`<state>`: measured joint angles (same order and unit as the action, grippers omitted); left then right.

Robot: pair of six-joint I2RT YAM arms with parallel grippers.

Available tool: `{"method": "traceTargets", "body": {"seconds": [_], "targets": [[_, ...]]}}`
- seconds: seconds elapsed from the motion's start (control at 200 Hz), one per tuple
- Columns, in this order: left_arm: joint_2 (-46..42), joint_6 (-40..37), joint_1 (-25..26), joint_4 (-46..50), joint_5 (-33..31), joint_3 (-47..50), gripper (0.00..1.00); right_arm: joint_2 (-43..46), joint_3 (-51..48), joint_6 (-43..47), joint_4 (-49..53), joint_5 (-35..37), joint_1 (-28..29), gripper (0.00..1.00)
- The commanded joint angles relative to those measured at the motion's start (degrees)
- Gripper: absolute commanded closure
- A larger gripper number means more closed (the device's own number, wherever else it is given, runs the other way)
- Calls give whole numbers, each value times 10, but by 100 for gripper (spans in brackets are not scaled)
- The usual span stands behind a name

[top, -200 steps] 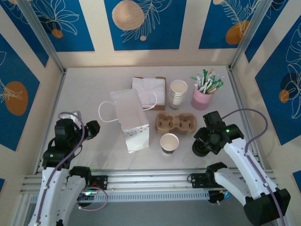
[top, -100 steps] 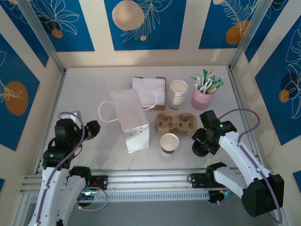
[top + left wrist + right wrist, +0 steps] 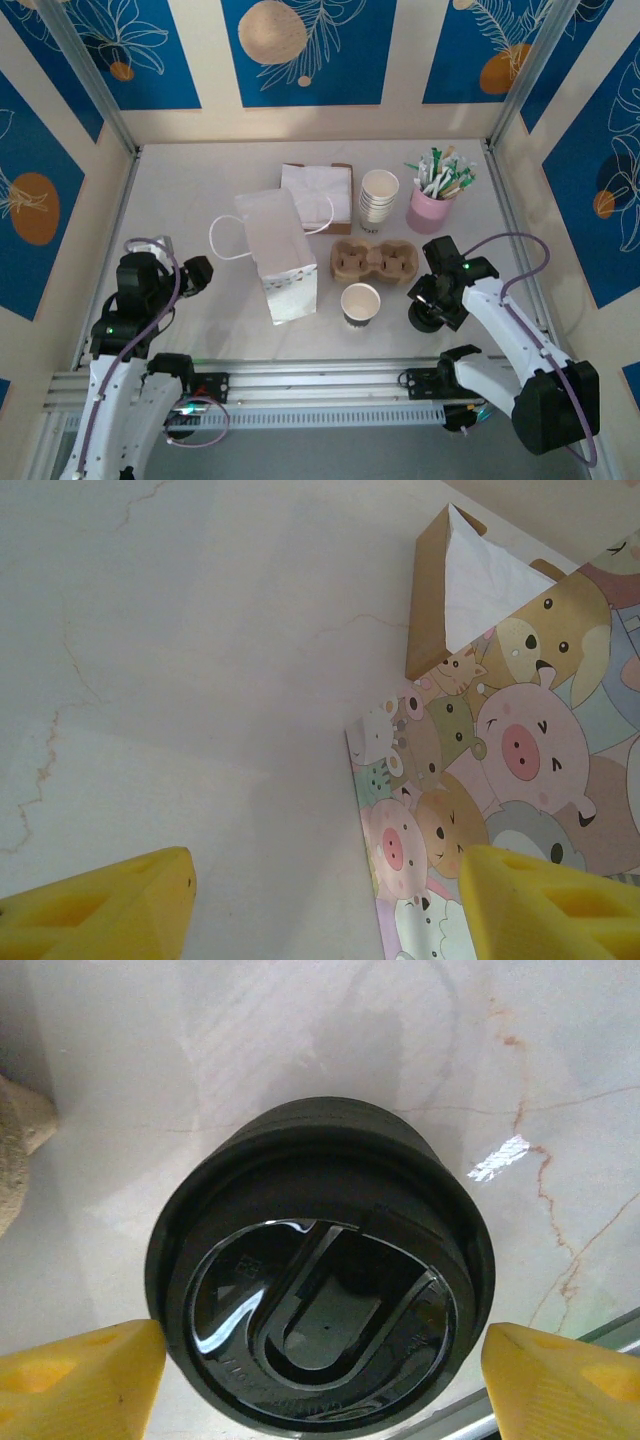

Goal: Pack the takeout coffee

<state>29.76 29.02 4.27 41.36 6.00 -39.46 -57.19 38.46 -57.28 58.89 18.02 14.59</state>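
We find the bag (image 3: 280,255) left of centre on the table (image 3: 190,190), the napkin box (image 3: 318,192) behind it — cup stack (image 3: 379,197) and stirrer pot (image 3: 430,210) further right. Before the stack sits the cup carrier (image 3: 373,260), an open cup (image 3: 360,303) in front of it, the takeout coffee (image 3: 320,1260) to its right — between the fingers of the right gripper (image 3: 320,1355)

A: What do the walls look like?
B: The back wall (image 3: 300,50) has blue panels with white leaf outlines and tan and orange discs, set between cream strips. The left wall (image 3: 40,200) and right wall (image 3: 600,200) match it.
A: And underneath?
B: A white tabletop (image 3: 200,180) with faint brown veins, lit brightest along the back. Aluminium posts (image 3: 85,75) rise at the rear corners, and an aluminium rail (image 3: 320,385) runs along the near edge.
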Motion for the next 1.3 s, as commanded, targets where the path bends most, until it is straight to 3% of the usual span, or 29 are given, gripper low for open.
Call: {"method": "traceTargets", "body": {"seconds": [0.0, 0.3, 1.1, 1.296], "targets": [[-1, -4, -7, -8, 9, 3, 30, -6, -8, -8, -6, 10, -3, 17], [0, -4, -7, -7, 9, 3, 30, -11, -11, -2, -15, 16, -4, 24], [0, -4, -8, -7, 8, 3, 30, 52, 54, 22, 47, 5, -6, 25], [0, -4, -8, -7, 7, 3, 30, 72, 88, 61, 35, -49, 17, 26]]}}
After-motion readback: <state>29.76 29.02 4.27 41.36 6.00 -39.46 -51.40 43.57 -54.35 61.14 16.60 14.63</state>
